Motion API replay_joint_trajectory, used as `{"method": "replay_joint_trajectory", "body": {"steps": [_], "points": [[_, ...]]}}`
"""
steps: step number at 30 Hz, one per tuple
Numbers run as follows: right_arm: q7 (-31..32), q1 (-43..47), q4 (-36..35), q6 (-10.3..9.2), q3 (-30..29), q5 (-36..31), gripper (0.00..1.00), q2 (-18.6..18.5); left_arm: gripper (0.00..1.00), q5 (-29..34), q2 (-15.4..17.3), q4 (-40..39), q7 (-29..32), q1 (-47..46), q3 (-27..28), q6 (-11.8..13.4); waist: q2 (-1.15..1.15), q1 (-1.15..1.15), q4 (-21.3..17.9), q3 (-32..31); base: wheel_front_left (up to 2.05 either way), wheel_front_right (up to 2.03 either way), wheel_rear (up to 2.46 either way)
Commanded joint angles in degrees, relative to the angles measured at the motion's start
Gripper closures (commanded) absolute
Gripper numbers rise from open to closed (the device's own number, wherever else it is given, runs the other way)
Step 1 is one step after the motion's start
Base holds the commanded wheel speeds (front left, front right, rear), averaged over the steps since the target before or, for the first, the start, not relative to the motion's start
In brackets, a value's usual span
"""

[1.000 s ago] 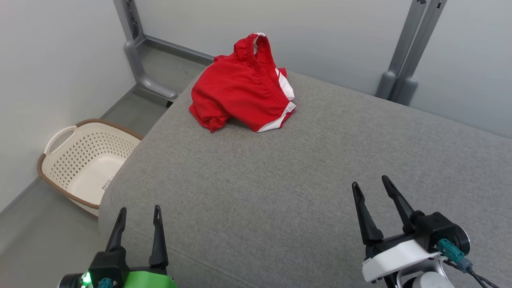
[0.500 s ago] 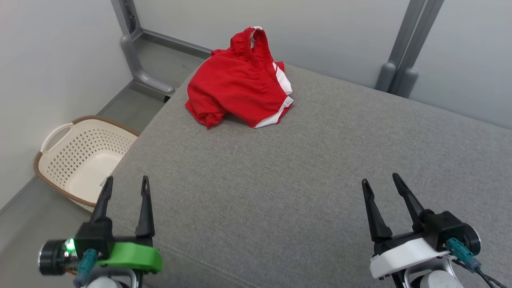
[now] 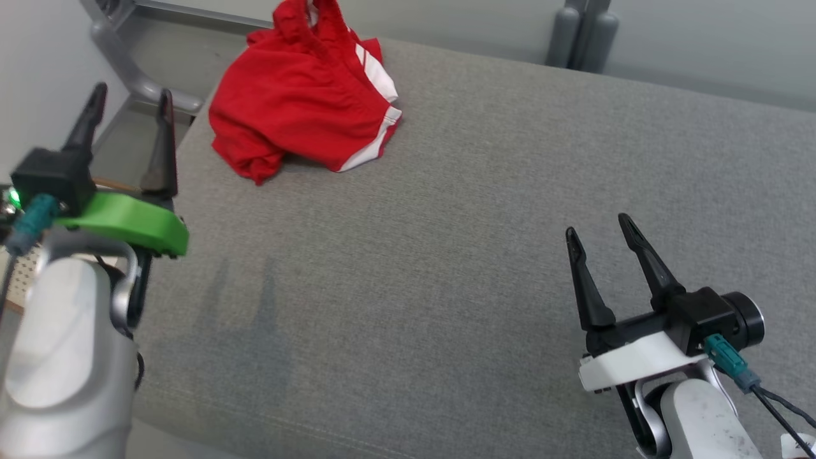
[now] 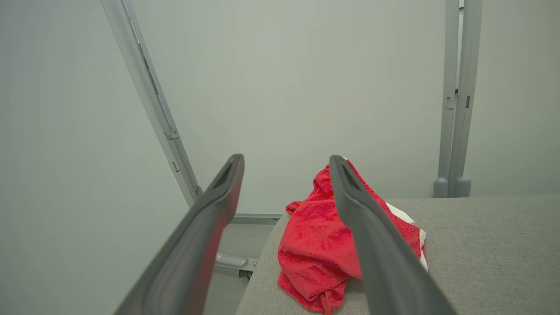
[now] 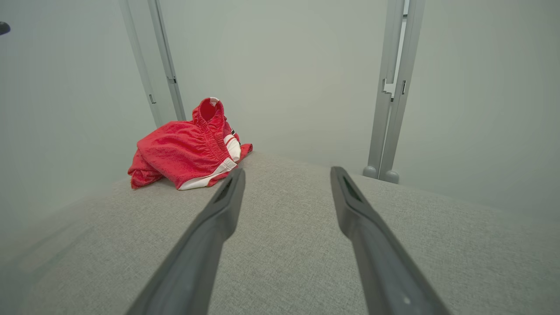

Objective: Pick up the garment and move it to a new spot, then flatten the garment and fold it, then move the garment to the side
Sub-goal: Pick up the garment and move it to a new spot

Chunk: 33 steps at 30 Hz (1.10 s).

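Left end effector (image 3: 134, 89) released, right end effector (image 3: 596, 224) released, red garment (image 3: 299, 102) crumpled on grey cushion (image 3: 478, 191)

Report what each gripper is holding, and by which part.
Nothing is held. The left gripper and the right gripper both stand open and empty; the red garment lies crumpled on the grey cushion, apart from both.

left tool (image 3: 132, 90) has lifted forward, nearer the garment (image 3: 299, 108).
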Motion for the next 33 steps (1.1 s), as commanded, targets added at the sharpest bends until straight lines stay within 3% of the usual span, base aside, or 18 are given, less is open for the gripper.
{"method": "replay_joint_trajectory", "body": {"steps": [1, 10, 21, 33], "points": [[-0.18, -1.46, -0.46, 0.01, 0.17, -0.59, 0.00, -0.24, 0.00, -0.59, 1.17, 1.28, 0.72, -3.03, -0.17, -0.30, 0.00, 0.00, -6.36, 6.38, 0.00, 0.00, 0.00], [-0.18, -5.45, -1.46, 0.01, 0.71, -1.59, 0.00, -0.20, 0.00, -5.56, 7.40, 12.50, 6.98, -17.22, -2.60, -0.93, 0.00, 0.00, -13.73, 14.21, 0.00, 0.00, 0.00], [-0.18, -8.18, -3.02, 0.01, 1.30, -1.55, 0.00, -0.20, 0.00, -16.53, 13.93, 19.05, 14.58, -22.26, -11.19, -0.99, 0.00, 0.00, -16.97, 20.41, 0.00, 0.00, 0.00], [-0.18, -9.53, -3.43, 0.01, 1.61, -2.06, 0.00, -0.20, 0.00, -18.66, 15.27, 27.68, 18.12, -22.95, -15.55, -1.01, 0.00, 0.00, -17.56, 22.29, 0.00, 0.00, 0.00]]}}
